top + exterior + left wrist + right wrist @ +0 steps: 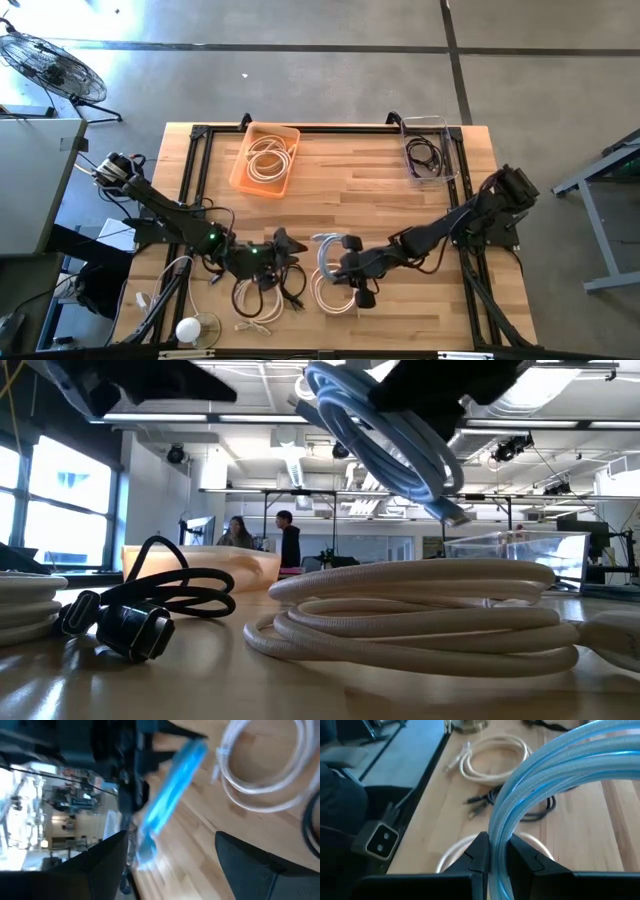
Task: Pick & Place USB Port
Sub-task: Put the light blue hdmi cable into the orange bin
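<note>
Your right end effector (343, 262) sits near the front middle of the bench (380, 200), its 2 fingers pinched tight on a coiled pale blue cable (555, 785); the cable is braided, glossy and looped, and it hangs clear above the wood in the low view, with a metal plug at its lower end; your left end effector (283, 243) is just beside it, jaws spread wide and holding nothing, with the blue cable showing between its fingers (100, 865) in the left wrist view.

Directly beneath lies a thick cream cable coil (420, 610), round and matte; to its left a thin black cable (150, 605) with a chunky dark plug rests on the boards; another white cable (492, 757) and a small round white object (187, 329) lie nearer the front left edge.

Farther back, the middle of the bench is bare planked wood; at the far edge you have an orange tray (240, 165) holding a pale coil, and a clear bin (445, 130) holding a dark cable, well apart from each other.

Black framing borders the bench; beyond it, grey floor, a fan (55, 65), and 2 people (262, 538) in the distant room.
</note>
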Available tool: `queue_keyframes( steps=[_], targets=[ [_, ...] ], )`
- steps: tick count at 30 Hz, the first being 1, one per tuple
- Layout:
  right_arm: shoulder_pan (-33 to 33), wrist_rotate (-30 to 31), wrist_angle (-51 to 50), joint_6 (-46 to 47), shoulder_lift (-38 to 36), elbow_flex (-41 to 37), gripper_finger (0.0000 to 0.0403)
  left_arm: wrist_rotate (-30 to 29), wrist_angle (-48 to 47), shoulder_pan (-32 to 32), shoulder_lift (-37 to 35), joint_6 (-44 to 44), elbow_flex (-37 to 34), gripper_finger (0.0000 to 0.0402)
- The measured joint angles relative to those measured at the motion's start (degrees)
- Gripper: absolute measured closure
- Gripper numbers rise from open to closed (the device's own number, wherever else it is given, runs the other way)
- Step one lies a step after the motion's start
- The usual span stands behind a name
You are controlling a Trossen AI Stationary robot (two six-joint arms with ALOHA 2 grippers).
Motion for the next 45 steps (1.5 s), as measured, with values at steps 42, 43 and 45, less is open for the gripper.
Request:
queue_keyframes(
  steps=[42, 43, 45],
  targets=[
    [-5.8, -12.0, 7.8, -3.8, -0.1, 0.0, 0.0367, 14.4, 12.0, 8.6, 3.5, 3.8, 0.0, 0.0261],
    [-5.8, -12.1, 7.8, -3.8, -0.1, 0.0, 0.0367, 14.9, 11.5, 8.6, 3.5, 3.8, 0.0, 0.029],
    [-5.8, -12.2, 7.7, -3.7, -0.1, 0.0, 0.0367, 15.1, 10.7, 8.6, 3.6, 4.1, 0.0, 0.0353]
  ],
)
